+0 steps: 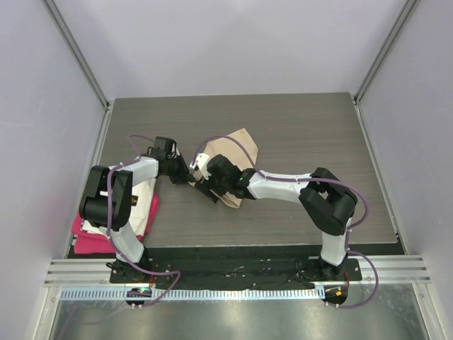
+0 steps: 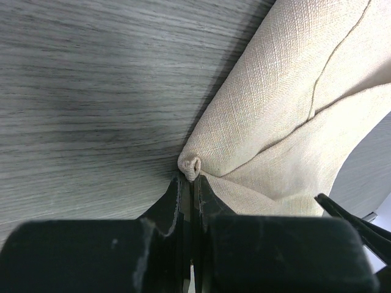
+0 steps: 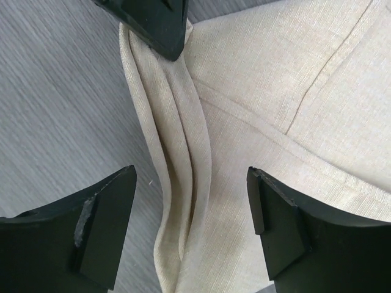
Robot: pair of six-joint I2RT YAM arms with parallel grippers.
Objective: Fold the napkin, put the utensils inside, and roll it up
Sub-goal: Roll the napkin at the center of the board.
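Napkin [image 1: 241,150] lies mid tabletop [image 1: 311,120], only partly folded; my left end effector [image 2: 191,181] is pinched shut on its corner, my right end effector [image 3: 190,189] straddles it wide open, gripping nothing; spoon unseen, rolling not begun.

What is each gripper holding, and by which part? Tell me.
The left gripper pinches the napkin at a bunched corner. The right gripper is open, holding nothing.

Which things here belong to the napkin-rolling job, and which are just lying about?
Job: beige napkin, its corner pinched in the shut left gripper; open right gripper above its bunched edge. No spoon in view.
Lying about: white cloth; pink-red cloth under it.
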